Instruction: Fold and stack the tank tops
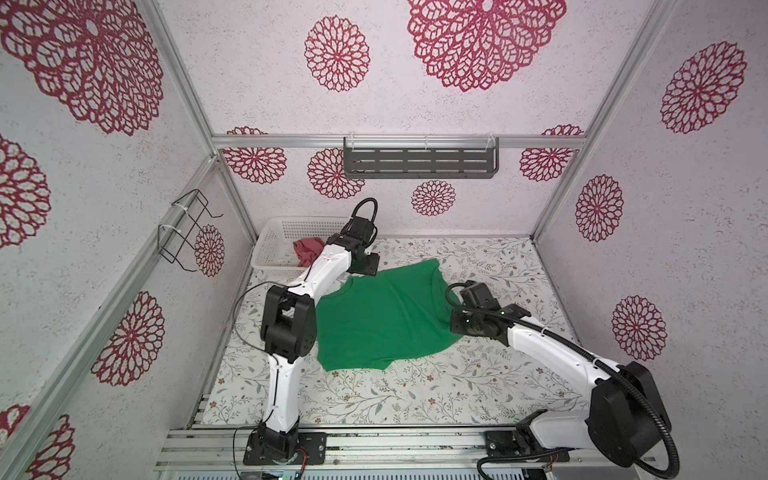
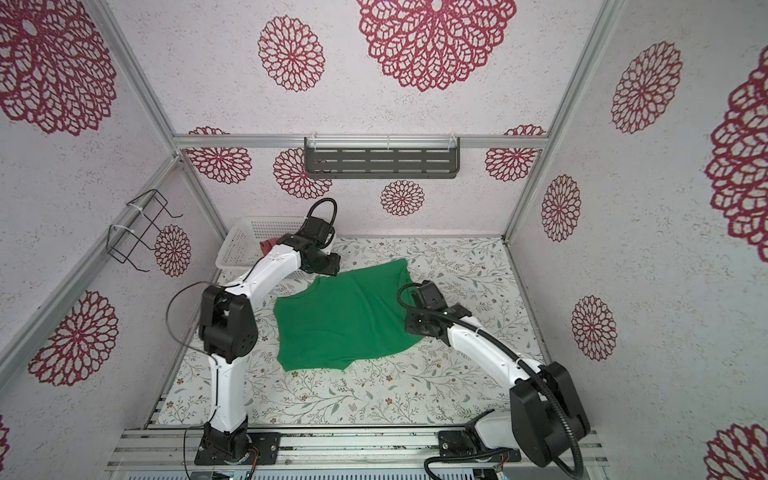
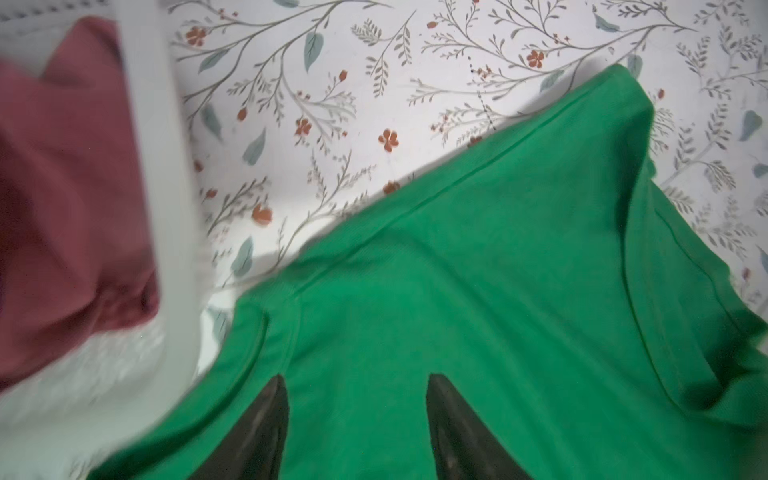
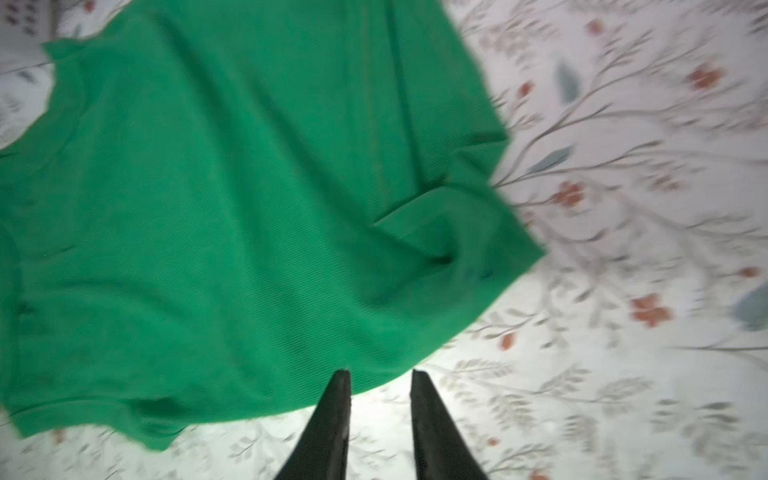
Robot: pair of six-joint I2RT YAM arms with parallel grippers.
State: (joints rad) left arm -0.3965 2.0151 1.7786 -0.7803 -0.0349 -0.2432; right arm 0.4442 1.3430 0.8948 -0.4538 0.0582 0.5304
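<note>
The green tank top (image 1: 382,320) (image 2: 345,320) lies spread, slightly rumpled, on the floral table in both top views. The rose-red tank top (image 1: 306,249) (image 3: 62,187) sits bunched in the white basket (image 1: 274,245) at the back left. My left gripper (image 3: 357,378) hovers open over the far left corner of the green top (image 3: 498,270), beside the basket, with nothing between its fingers. My right gripper (image 4: 380,372) is at the right edge of the green top (image 4: 249,208); its fingers stand a narrow gap apart with only cloth edge and table behind them.
The basket rim (image 3: 166,166) is close to the left gripper. A dark slotted shelf (image 1: 419,160) hangs on the back wall and a wire rack (image 1: 187,232) on the left wall. Floral tabletop (image 1: 415,395) shows in front of the green top.
</note>
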